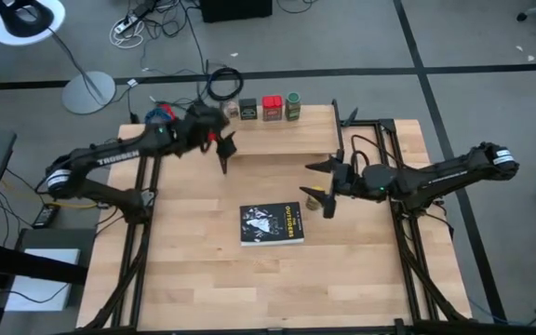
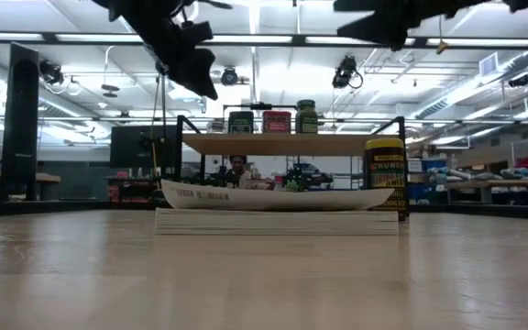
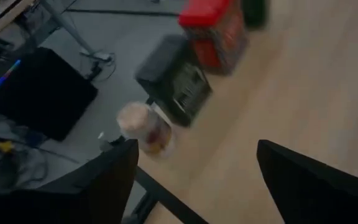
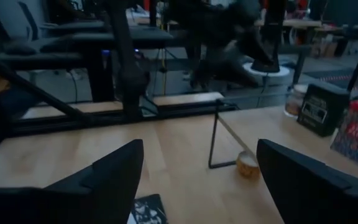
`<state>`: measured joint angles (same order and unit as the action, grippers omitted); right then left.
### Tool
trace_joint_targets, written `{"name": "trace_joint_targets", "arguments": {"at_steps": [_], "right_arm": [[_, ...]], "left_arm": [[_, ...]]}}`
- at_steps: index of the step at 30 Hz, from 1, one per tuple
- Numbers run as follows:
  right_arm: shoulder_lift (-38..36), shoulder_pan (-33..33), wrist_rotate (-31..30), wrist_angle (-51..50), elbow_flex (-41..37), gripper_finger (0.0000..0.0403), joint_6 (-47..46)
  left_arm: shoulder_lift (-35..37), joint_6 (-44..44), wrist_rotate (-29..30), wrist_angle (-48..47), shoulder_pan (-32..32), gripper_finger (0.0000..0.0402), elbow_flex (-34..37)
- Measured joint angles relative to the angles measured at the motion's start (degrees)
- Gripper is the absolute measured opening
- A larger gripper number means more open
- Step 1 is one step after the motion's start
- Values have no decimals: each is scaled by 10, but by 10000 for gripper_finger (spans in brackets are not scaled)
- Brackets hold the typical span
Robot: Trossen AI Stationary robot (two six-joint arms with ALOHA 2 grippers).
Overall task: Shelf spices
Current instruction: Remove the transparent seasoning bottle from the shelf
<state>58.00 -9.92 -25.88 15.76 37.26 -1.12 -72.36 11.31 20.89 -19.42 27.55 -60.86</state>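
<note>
The shelf (image 1: pixel 277 140) (image 2: pixel 282 144) stands at the table's far side. Along its far edge stand the pale little jar (image 1: pixel 232 110) (image 3: pixel 143 127), the dark tin (image 1: pixel 248 109) (image 3: pixel 176 81), the red tin (image 1: pixel 272 108) (image 2: pixel 277 122) and the green-topped jar (image 1: pixel 293 105) (image 2: pixel 306 116). The yellow-topped jar (image 1: pixel 314 197) (image 2: pixel 385 177) stands upright on the tabletop, right of the book. My left gripper (image 1: pixel 225 152) (image 3: pixel 197 180) is open, raised over the shelf's left end. My right gripper (image 1: pixel 326 186) (image 4: pixel 197 180) is open, high above the table by the yellow-topped jar.
A flat black book (image 1: pixel 271 224) (image 2: pixel 276 209) lies mid-table, in front of the shelf. The shelf's black legs (image 1: pixel 342 140) stand at both its ends. Bare wood lies toward the near edge (image 1: pixel 268 298). Cables and a lamp base sit on the floor beyond.
</note>
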Motion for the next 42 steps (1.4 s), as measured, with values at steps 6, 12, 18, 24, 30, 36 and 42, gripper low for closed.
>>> {"name": "trace_joint_targets", "arguments": {"at_steps": [6, 12, 18, 24, 30, 36, 42], "right_arm": [[-25, -25, -31, -1, 1, 298, 24], [-29, -25, -31, -5, 1, 297, 27], [-29, -25, -31, -19, 1, 297, 23], [-29, -24, -31, -19, 1, 297, 23], [-29, -24, -40, -26, 1, 297, 23], [-29, -24, -47, -35, 1, 297, 25], [-29, -23, -47, -36, 1, 297, 27]], "left_arm": [[-10, 49, -143, 4, 103, 333, -23], [-47, 73, -268, -17, 170, 333, -43], [-91, 84, -275, -14, 180, 333, -66], [-132, 93, -244, 6, 180, 333, -75], [-164, 93, -239, 25, 179, 333, -75], [-187, 92, -256, 42, 179, 312, -75], [-195, 91, -264, 43, 179, 248, -75]]}}
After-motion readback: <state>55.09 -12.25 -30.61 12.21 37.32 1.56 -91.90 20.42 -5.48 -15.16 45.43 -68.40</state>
